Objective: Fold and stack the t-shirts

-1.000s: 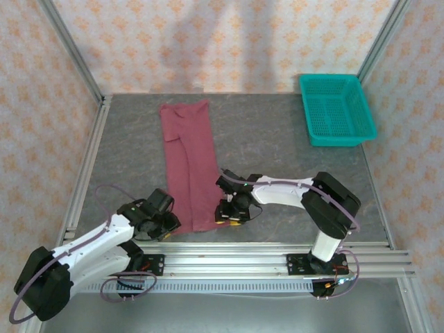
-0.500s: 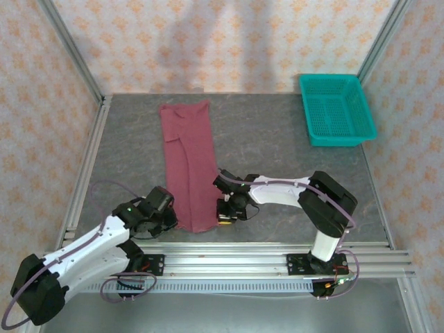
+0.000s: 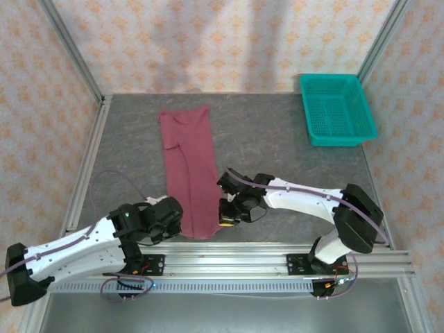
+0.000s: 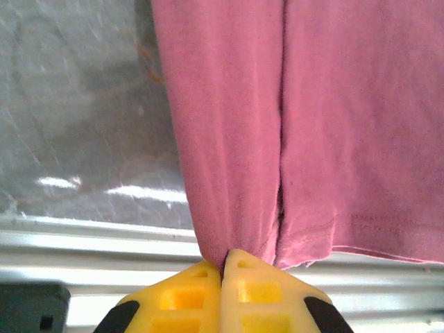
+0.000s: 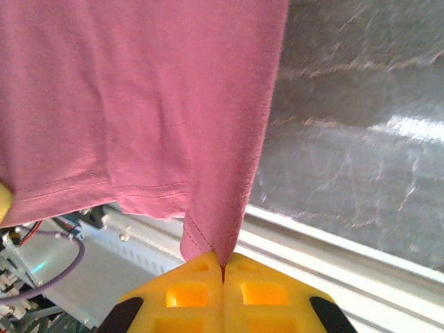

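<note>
The maroon t-shirt [image 3: 189, 163] lies as a long narrow strip running from the back of the table toward the front rail. Its lettering is hidden. My left gripper [image 3: 175, 220] is at the strip's near left corner. In the left wrist view its yellow fingers [image 4: 187, 298] are shut on the t-shirt [image 4: 291, 118] at the hem. My right gripper [image 3: 226, 216] is at the near right corner. In the right wrist view its yellow fingers [image 5: 267, 295] pinch the hem corner of the t-shirt [image 5: 139, 97], which hangs lifted off the table.
A teal mesh basket [image 3: 337, 109] stands at the back right. The aluminium front rail [image 3: 236, 253] runs just below the t-shirt's near hem. Frame posts and patterned walls close in the grey table [image 3: 277, 139] on three sides.
Both grippers have shut on the near hem corners. The near end of the t-shirt has risen and shifted slightly toward the front rail, and both arms have drawn back.
</note>
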Robot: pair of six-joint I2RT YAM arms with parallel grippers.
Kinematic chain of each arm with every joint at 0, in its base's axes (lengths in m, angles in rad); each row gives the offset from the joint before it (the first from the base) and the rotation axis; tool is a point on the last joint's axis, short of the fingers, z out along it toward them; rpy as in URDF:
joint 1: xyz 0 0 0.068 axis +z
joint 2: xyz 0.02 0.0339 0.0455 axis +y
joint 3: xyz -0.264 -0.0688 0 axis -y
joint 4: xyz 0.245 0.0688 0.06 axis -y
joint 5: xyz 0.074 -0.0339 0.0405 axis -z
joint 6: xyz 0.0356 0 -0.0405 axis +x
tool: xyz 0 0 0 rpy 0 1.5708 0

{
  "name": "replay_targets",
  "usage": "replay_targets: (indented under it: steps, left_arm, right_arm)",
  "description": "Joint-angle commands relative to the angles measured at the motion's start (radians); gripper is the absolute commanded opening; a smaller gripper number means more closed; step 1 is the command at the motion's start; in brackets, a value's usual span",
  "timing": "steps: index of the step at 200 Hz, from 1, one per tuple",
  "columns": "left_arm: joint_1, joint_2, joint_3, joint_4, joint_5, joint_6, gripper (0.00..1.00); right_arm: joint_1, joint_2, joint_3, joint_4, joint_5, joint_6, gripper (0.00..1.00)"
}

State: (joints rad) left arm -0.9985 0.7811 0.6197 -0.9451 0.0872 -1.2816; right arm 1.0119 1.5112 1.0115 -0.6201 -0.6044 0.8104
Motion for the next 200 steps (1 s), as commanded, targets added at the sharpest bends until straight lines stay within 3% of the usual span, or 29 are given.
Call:
replay_targets:
  steps: [1, 24, 60, 94, 145, 200]
  left_arm:
    - [-0.131, -0.004, 0.041, -0.139, -0.127, -0.181, 0.0]
    - [-0.2, -0.012, 0.052, -0.159, -0.166, -0.26, 0.0]
    - [-0.172, -0.019, 0.108, -0.16, -0.24, -0.248, 0.0]
    - [-0.008, -0.047, 0.175, -0.136, -0.214, -0.127, 0.01]
    - [0.335, 0.052, 0.264, -0.099, -0.069, 0.145, 0.01]
    - [0.585, 0.145, 0.373, -0.084, 0.003, 0.338, 0.01]
  right_arm:
    - [0.045, -0.062, -0.017, -0.057, -0.007, 0.065, 0.0]
    - [0.071, -0.089, -0.024, -0.065, -0.006, 0.089, 0.0]
    - [0.06, -0.076, 0.055, -0.155, 0.051, 0.04, 0.0]
    - [-0.032, -0.034, 0.185, -0.231, 0.081, -0.034, 0.0]
    - [-0.154, 0.147, 0.419, -0.33, 0.072, -0.193, 0.0]
    - [-0.242, 0.349, 0.708, -0.44, 0.093, -0.303, 0.0]
